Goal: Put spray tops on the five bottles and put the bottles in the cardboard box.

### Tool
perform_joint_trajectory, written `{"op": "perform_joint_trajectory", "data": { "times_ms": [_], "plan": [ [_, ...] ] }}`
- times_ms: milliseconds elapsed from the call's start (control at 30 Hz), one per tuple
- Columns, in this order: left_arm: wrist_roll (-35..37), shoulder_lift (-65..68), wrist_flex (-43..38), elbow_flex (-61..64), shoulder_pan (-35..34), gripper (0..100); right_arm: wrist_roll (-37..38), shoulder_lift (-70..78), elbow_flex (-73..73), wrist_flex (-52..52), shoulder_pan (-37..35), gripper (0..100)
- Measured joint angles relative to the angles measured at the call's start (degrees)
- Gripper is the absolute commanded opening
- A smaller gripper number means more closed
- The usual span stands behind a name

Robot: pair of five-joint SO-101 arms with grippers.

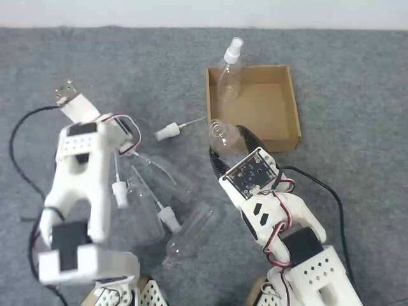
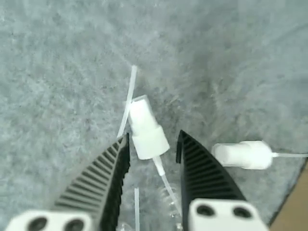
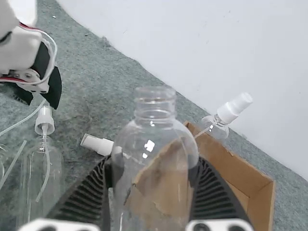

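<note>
Cardboard box [image 1: 268, 111]: open, on the far side of the grey mat [image 1: 357, 70]; a capped bottle [image 1: 228, 80] leans in its far corner.
Right gripper [image 3: 154, 166]: clamped on an open-neck bottle [image 3: 154, 130], which the high view places just beside the box's near corner.
Left gripper [image 2: 152, 136]: in its wrist view the jaws stand apart, with a spray top [image 2: 147, 127] between the tips.
Loose spray top [image 2: 243, 155]: on the mat, near the box.

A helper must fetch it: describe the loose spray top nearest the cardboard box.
Find the cardboard box. Just outside it, toward the lying bottles, is a white spray top. It alone lies clear of every bottle, its thin tube pointing at the box.
</note>
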Motion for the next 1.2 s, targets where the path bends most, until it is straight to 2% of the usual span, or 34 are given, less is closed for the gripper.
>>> {"op": "perform_joint_trajectory", "data": {
  "times_ms": [133,267,733,900,1200],
  "plan": [
    [3.0,9.6,7.5,-9.8,0.0,15,0.0,0.0,0.0,0.0,0.0,4.5],
    [3.7,17.1,10.7,-16.4,0.0,15,0.0,0.0,0.0,0.0,0.0,4.5],
    [4.0,25.1,11.3,-21.5,0.4,14,0.0,0.0,0.0,0.0,0.0,4.5],
    [3.8,26.6,11.3,-23.5,0.9,1,0.0,0.0,0.0,0.0,0.0,4.5],
    [4.0,26.6,11.2,-23.6,1.5,1,0.0,0.0,0.0,0.0,0.0,4.5]
  ]
}}
